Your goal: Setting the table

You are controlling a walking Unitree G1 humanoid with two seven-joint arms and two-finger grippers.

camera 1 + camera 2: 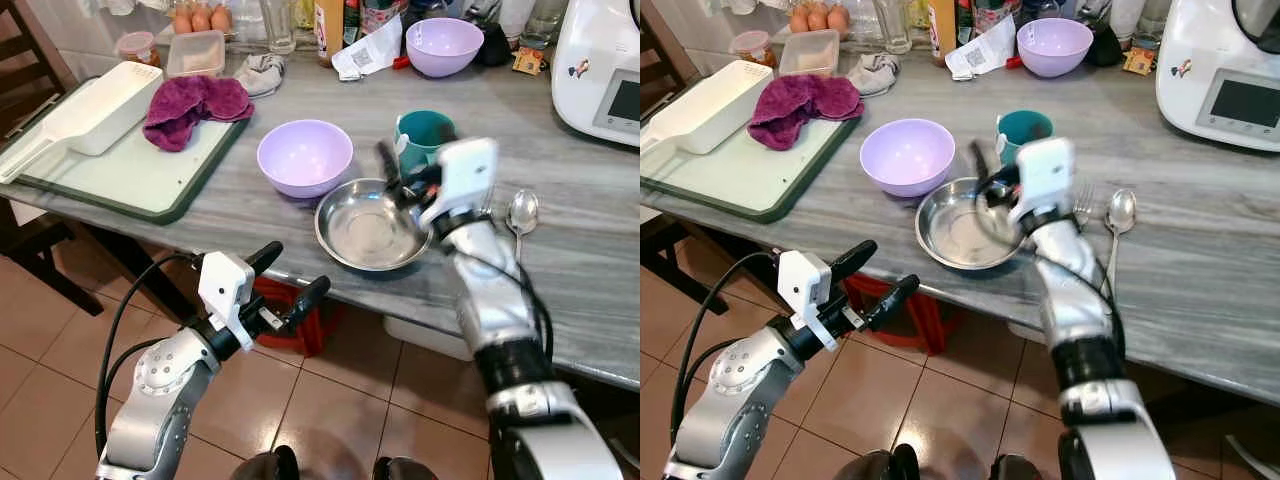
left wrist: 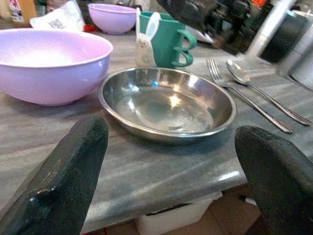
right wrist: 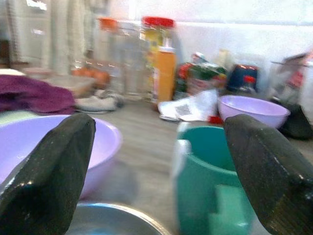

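**Operator:** Where are your hands, and where is the steel dish?

**Describer:** Your right hand (image 1: 400,180) hangs over the bench (image 1: 250,190), fingers spread and holding nothing. The steel dish (image 1: 365,232) lies just below it, close to the bench's near edge. Beyond the fingertips stands a teal mug (image 1: 425,135). To the hand's left, touching or nearly touching the dish, sits a lilac bowl (image 1: 304,155). To its right lie a fork (image 1: 1084,200) and a spoon (image 1: 521,213). Your left hand (image 1: 290,280) hovers off the bench edge, lower down and short of the dish, also spread and empty.

**Operator:** How will the dish handle?

**Describer:** My judgement: it is light, stiff and slippery, a thin polished bowl that will skate on the smooth stone if you push it. Pinch the rim, one finger inside and one outside, on the side away from the lilac bowl. It should not break, but it could slide off the edge.

**Operator:** What differs between views?

**Describer:** Your left wrist view shows the dish's shallow inside and a white rabbit figure on the mug. Your right wrist view, blurred, looks past the mug to jars (image 3: 159,63) and a second lilac bowl (image 3: 252,110) at the back. The head views add a green tray (image 1: 130,175) with a purple cloth (image 1: 195,105), well to your left.
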